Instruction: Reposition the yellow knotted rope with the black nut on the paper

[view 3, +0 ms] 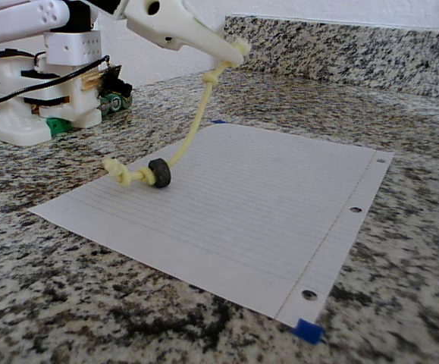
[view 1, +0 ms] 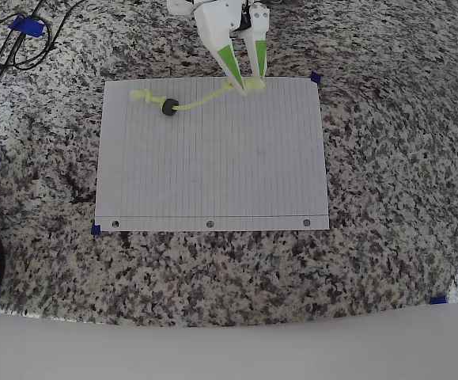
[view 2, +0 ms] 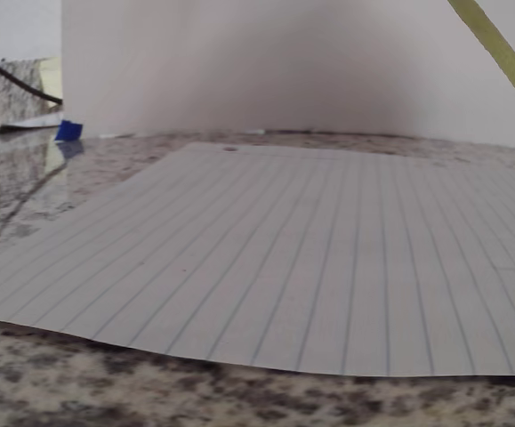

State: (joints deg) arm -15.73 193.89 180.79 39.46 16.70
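Near the far edge of the paper (view 1: 213,158), as the overhead view shows it, the gripper (view 1: 245,79) has its fingers pinched together on one end of the yellow knotted rope (view 1: 201,101). From the fixed view this end is lifted well above the sheet, with a knot just under the fingertips (view 3: 230,51), and the cord hangs down in a slope to the black nut (view 3: 159,173). The nut and the other, knotted end rest on the paper, close to its far left corner in the overhead view. In the wrist view a thin yellow-green strip (view 2: 497,49) crosses the upper right corner; I cannot tell if it is the rope or the finger's own trim.

I judge that the step in hand is the carrying: the rope is grasped and partly raised, but not yet set in a new place. The next move calls for drawing the held end across the sheet so that the nut follows, slowly enough that the nut does not roll off the edge and the light paper does not slide on the granite counter (view 1: 387,237). Then the gripper must lower the end and open over the lined area.
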